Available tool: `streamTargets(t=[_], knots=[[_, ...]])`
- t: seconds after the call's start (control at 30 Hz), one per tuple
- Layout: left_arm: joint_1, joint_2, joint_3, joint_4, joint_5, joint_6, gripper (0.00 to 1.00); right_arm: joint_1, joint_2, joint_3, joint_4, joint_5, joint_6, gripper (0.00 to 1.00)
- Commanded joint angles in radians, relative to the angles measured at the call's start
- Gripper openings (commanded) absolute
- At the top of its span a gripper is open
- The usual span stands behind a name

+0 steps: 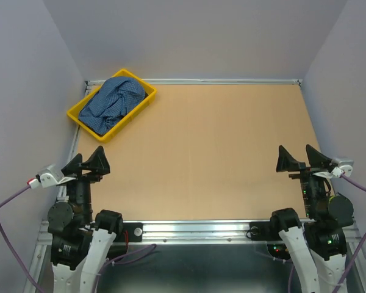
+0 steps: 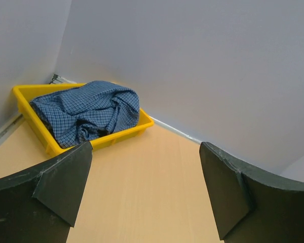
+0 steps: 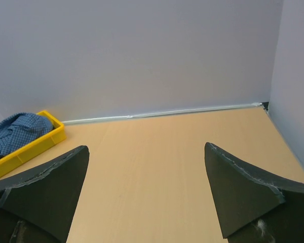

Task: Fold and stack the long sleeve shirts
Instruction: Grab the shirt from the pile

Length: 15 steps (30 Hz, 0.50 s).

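Item: shirt point(image 1: 113, 101), one, blue with a fine dark check, cloth. Location: inside a yellow bin point(image 1: 129, 118) at the far left corner of the tabletop point(image 1: 213, 146), close to the left and back walls. Condition: crumpled in a loose heap with deep folds, not laid flat; it fills most of the bin and rises above the rim. Orientation: in the top view the heap's long axis follows the bin's, running diagonally from near-left to far-right; the higher mound lies toward the far-right end. Collar, cuffs and sleeves cannot be told apart in the folds, so which way the shirt points cannot be told. Left gripper point(image 1: 87, 163): at the near left edge, well apart from the bin, black fingers point(image 2: 61, 182) spread wide and released, nothing between them; its wrist view faces the bin. Right gripper point(image 1: 300, 160): at the near right edge, far from the shirt, fingers point(image 3: 243, 192) likewise spread and released, bare tabletop showing between them.
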Motion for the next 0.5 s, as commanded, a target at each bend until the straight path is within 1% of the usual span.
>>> streamTargets(t=[0.0, 0.1, 0.13, 0.2, 0.23, 0.3, 0.33, 0.4, 0.43, 0.47], knots=[[0.006, 0.091, 0.021, 0.049, 0.027, -0.046, 0.99, 0.002, -0.004, -0.012, 0.017, -0.035, 0.002, 1.0], [0.006, 0.231, 0.064, 0.061, 0.058, -0.061, 0.99, 0.0, 0.001, -0.012, 0.015, -0.032, -0.01, 1.0], [0.006, 0.323, 0.081, 0.061, 0.076, -0.069, 0.99, 0.002, 0.002, -0.009, 0.012, -0.024, -0.007, 1.0], [0.006, 0.423, 0.13, 0.067, 0.095, -0.096, 0.99, 0.002, 0.018, -0.003, 0.006, -0.01, -0.001, 1.0], [0.006, 0.524, 0.147, 0.069, 0.113, -0.104, 0.99, 0.002, 0.024, 0.005, 0.001, -0.018, 0.0, 1.0], [0.008, 0.627, 0.2, 0.081, 0.118, -0.124, 0.99, 0.002, 0.047, 0.015, 0.0, -0.058, -0.013, 1.0], [0.009, 0.729, 0.219, 0.089, 0.122, -0.144, 0.99, 0.002, 0.073, 0.032, -0.005, -0.064, -0.021, 1.0], [0.011, 0.834, 0.26, 0.104, 0.128, -0.156, 0.99, 0.002, 0.1, 0.055, -0.014, -0.085, -0.021, 1.0], [0.015, 0.886, 0.304, 0.121, 0.127, -0.159, 0.99, 0.002, 0.117, 0.064, -0.026, -0.09, -0.021, 1.0], [0.022, 0.986, 0.329, 0.127, 0.127, -0.171, 0.99, 0.0, 0.139, 0.084, -0.029, -0.098, -0.023, 1.0]])
